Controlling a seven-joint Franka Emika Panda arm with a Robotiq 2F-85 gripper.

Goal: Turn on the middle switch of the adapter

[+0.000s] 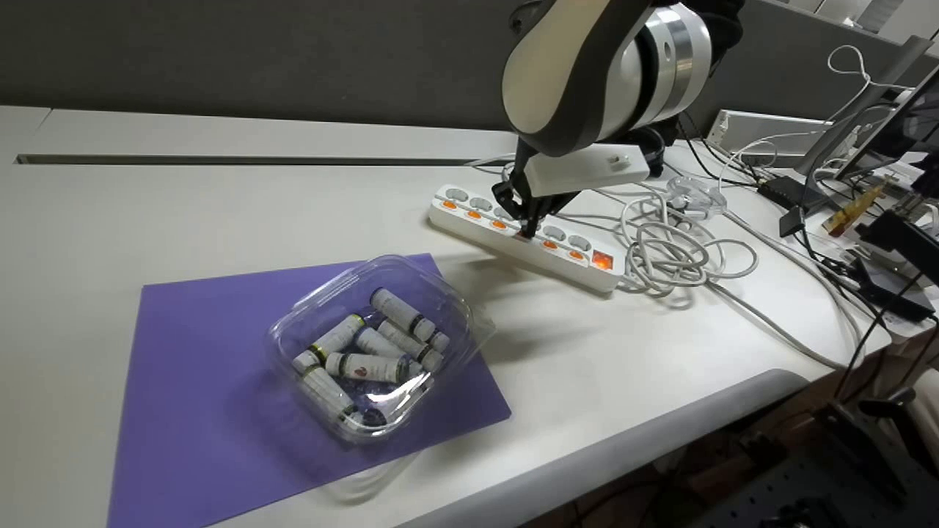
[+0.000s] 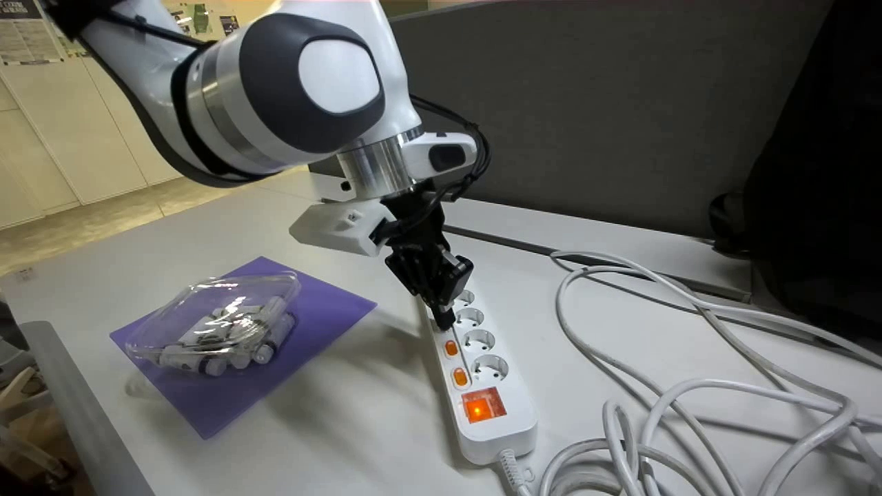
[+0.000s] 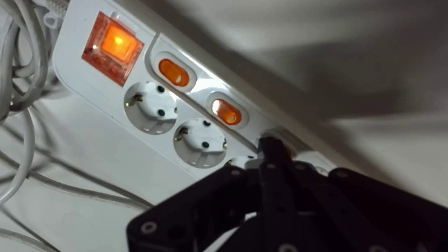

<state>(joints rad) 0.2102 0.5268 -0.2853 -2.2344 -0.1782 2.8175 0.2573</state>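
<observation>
The adapter, a long white power strip, lies on the table in both exterior views (image 1: 513, 249) (image 2: 497, 428). It fills the upper left of the wrist view (image 3: 71, 73). Its large main switch (image 3: 119, 41) glows orange at the cord end. My gripper (image 1: 527, 230) points down on the strip's switch row, and also shows there in an exterior view (image 2: 444, 321) and the wrist view (image 3: 274, 143). Its fingers are together and hold nothing. The tips cover the middle switch (image 3: 288, 152), of which only a reddish sliver shows. I cannot tell whether it is pressed down. Orange switches show on both sides.
A clear tray (image 1: 469, 312) of grey-white cylinders stands on a purple mat (image 1: 198, 352) beside the strip. A loose coil of white cord (image 1: 664, 253) lies at the strip's cord end. A dark grey partition (image 1: 257, 66) runs along the table's back.
</observation>
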